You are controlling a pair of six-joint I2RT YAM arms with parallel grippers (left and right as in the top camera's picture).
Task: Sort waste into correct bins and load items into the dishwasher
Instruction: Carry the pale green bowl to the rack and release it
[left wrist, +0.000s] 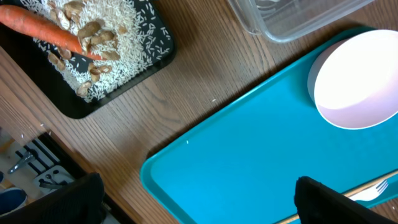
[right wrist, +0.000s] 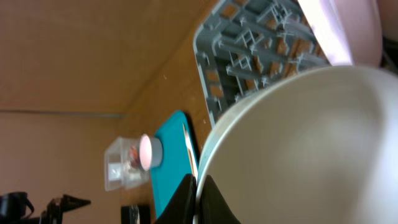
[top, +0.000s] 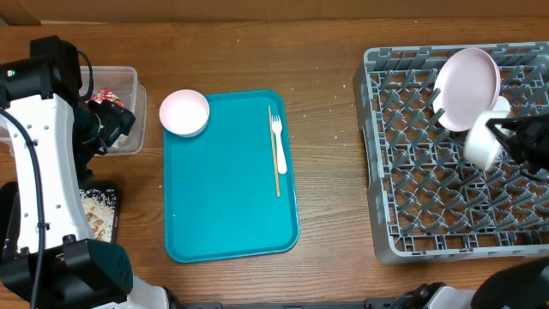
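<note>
Your right fingers point(right wrist: 185, 202) clench a bowl's point(top: 480, 144) rim over the rack point(top: 412, 172), at the counter's 3 o'clock; the bowl blocks the lower right of that wrist view. Your left fingers point(left wrist: 336, 202) hang spread and empty above the counter left of the teal tray point(left wrist: 249, 155), tips cut off.

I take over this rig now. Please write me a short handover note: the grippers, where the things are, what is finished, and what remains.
Left gripper: open, holds nothing.
Right gripper: shut on the rim of a small white cup, over the grey plastic dish rack.
Done: the round pale pink plate stands in the rack. The orange carrot and rice lie in the black tray. The red wrapper is in the clear tub.
Left: the white bowl and pale fork on the flat teal tray.
</note>
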